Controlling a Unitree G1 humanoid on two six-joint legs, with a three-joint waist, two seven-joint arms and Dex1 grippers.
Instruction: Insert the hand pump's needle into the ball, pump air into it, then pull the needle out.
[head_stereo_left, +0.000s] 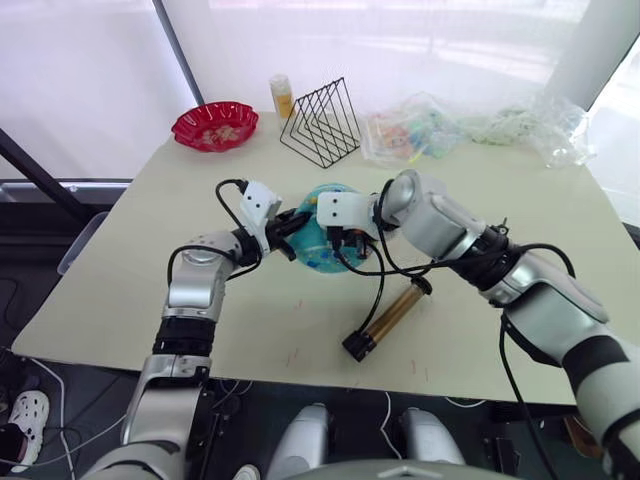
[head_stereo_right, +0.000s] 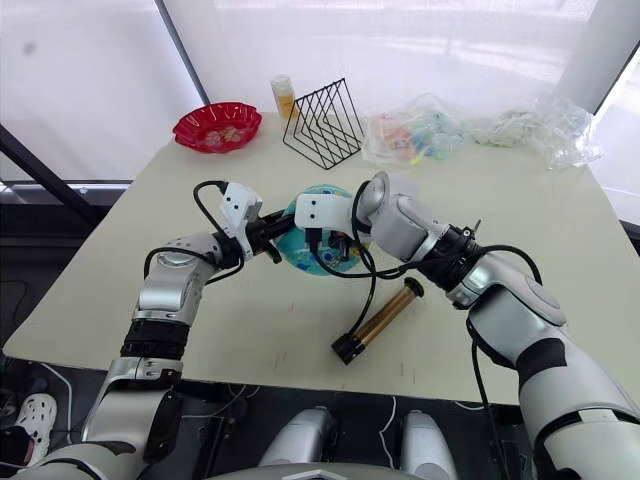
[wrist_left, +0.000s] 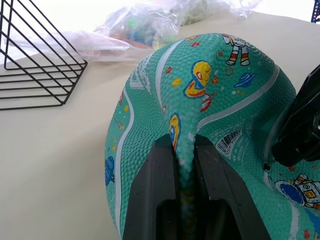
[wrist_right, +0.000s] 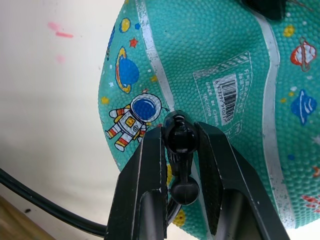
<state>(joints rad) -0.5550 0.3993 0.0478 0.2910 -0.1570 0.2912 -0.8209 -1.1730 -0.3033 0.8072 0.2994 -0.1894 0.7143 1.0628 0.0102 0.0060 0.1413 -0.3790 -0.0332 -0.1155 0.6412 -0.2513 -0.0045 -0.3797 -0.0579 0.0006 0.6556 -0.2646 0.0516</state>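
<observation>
The teal ball (head_stereo_left: 316, 250) with cartoon prints rests mid-table, soft and dented. My left gripper (wrist_left: 184, 145) is shut on a pinched fold of its rubber on its left side. My right gripper (wrist_right: 180, 131) is shut on the hose's black end fitting (wrist_right: 178, 139), which is pressed against the ball (wrist_right: 200, 45) near the white label patch (wrist_right: 227, 92). The needle is hidden behind the fitting. The thin black hose (head_stereo_left: 378, 290) runs down to the hand pump (head_stereo_left: 390, 315), which lies flat on the table in front of the ball.
At the back of the table stand a red scalloped dish (head_stereo_left: 214, 124), a small yellow bottle (head_stereo_left: 282, 96) and a black wire rack (head_stereo_left: 322, 122). Crumpled clear plastic bags (head_stereo_left: 415, 128) lie at the back right. The table's front edge runs just below the pump.
</observation>
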